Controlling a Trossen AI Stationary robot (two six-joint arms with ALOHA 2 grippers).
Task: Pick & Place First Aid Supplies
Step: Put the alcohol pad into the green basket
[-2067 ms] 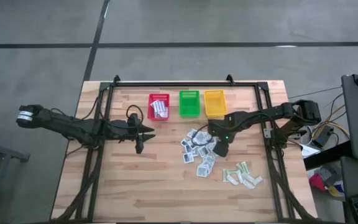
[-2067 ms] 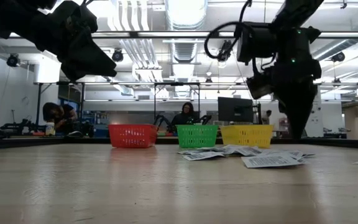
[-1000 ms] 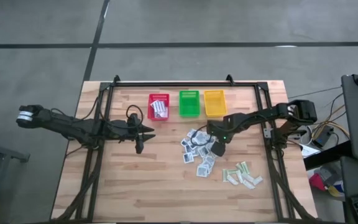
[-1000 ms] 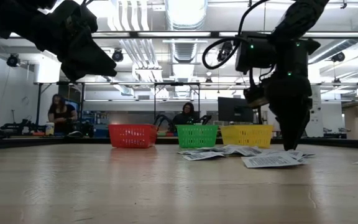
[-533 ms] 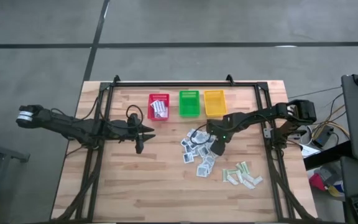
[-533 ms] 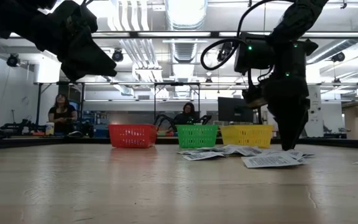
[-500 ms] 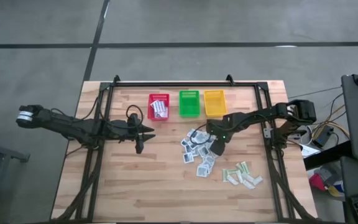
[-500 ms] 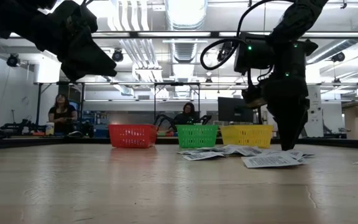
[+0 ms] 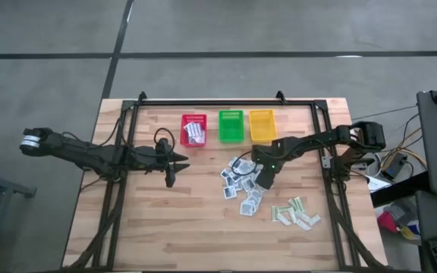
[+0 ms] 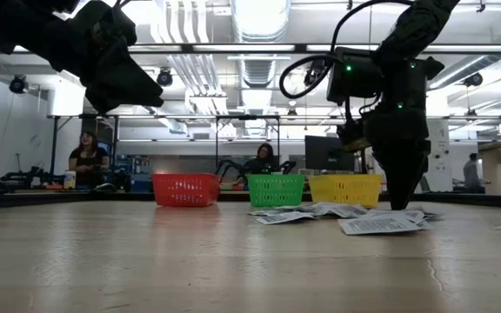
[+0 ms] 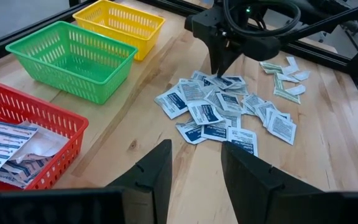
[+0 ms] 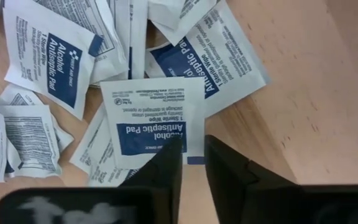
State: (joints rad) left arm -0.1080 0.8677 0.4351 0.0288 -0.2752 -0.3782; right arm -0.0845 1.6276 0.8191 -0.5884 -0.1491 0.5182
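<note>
Wooden planks make up the table (image 9: 150,220), a slatted top with a black frame round it, and behind it the workshop runs deep, with a seated person (image 10: 85,156) far off at a bench. Three baskets stand in a row along the far side: a red basket (image 9: 193,130) already holding several oblong packets, then a green basket (image 9: 231,126) and a yellow basket (image 9: 262,125), both of which look bare. The first aid supplies lie on the right half of the table: a loose heap of square alcohol pads (image 9: 241,184), some overlapping, and nearer and further right a smaller cluster of pale green strips (image 9: 294,212). The right gripper (image 9: 262,180) is down on the far right edge of the heap, its fingers drawn to a narrow slot at the edge of one alcohol pad (image 12: 151,129) (the label reads plainly in the wrist view), though I cannot say for sure that the pad's edge is pinched rather than merely touched. The left gripper (image 9: 171,179) hangs above bare wood on the left, jaws part open, waiting. I judge this the grasping step of one more pick. Next comes a straight lift, checking that only one pad rises, then a carry to the proper basket on the far side.
</note>
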